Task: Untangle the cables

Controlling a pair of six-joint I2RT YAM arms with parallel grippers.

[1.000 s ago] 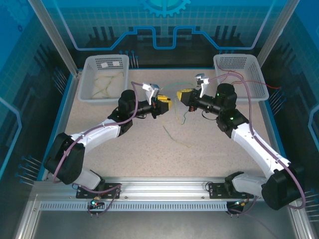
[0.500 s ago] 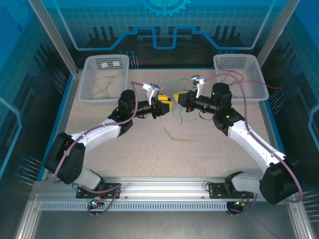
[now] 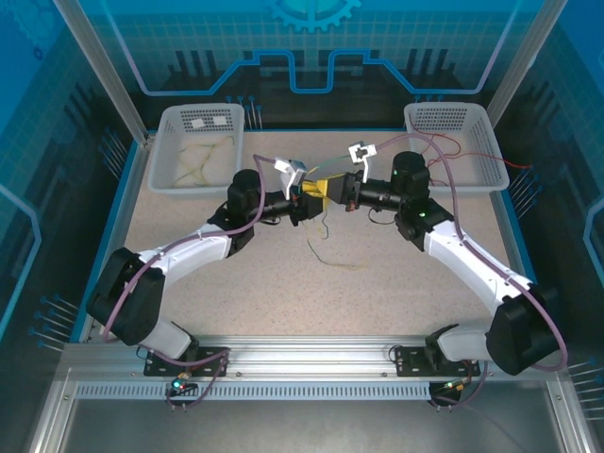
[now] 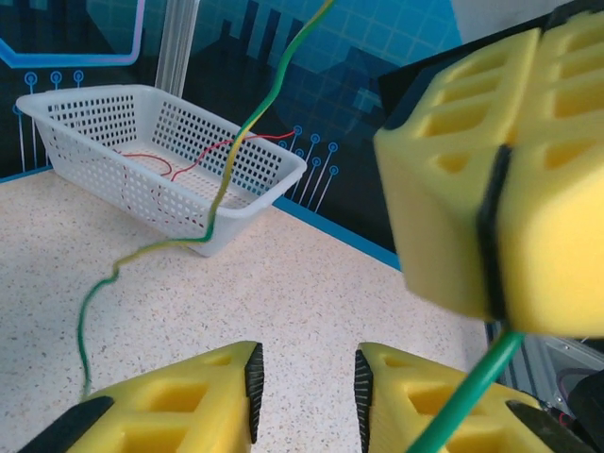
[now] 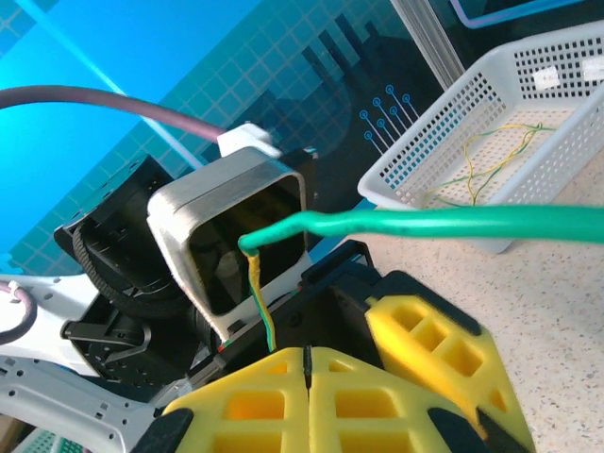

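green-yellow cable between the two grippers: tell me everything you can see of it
The green-yellow cable is a thin, flexible wire, green with a yellow stripe, kinked and wavy along its length. The right gripper is shut on it, and the wire comes out of the seam between the yellow pads. Below the grip a stretch hangs down to the table and lies there in a loose curve. The left gripper sits right beside it, jaws open, not closed on it.

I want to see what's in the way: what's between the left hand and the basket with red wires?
The left wrist view shows bare table between the left hand and the basket; a green-yellow cable dangles across in front.
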